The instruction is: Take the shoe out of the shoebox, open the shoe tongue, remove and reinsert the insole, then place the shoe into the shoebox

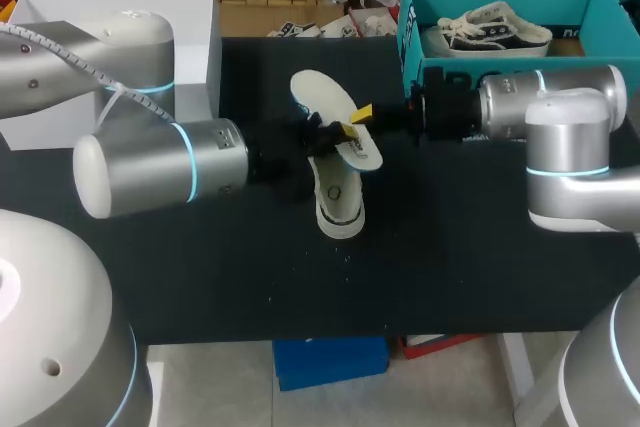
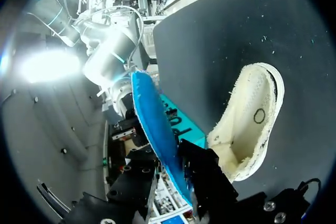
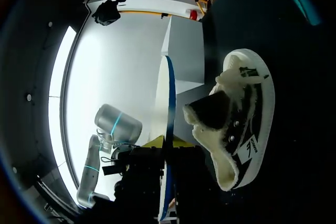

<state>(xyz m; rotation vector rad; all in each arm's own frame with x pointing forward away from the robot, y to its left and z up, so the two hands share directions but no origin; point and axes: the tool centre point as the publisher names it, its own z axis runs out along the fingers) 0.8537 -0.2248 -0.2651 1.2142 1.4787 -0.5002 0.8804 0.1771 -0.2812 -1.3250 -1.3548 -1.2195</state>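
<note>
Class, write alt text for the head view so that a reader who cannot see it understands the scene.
The right tool grips a white insole above a shoe lying on the black table, with the left tool close by the insole. A second shoe sits in the teal shoebox at the table's far right.

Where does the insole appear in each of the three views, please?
Head view: the insole is mid-table, held by the right end effector, next to the shoe.
Left wrist view: insole edge-on, blue side showing, beside the shoe.
Right wrist view: insole edge-on, beside the shoe.
Shared landmark: the shoe.
</note>
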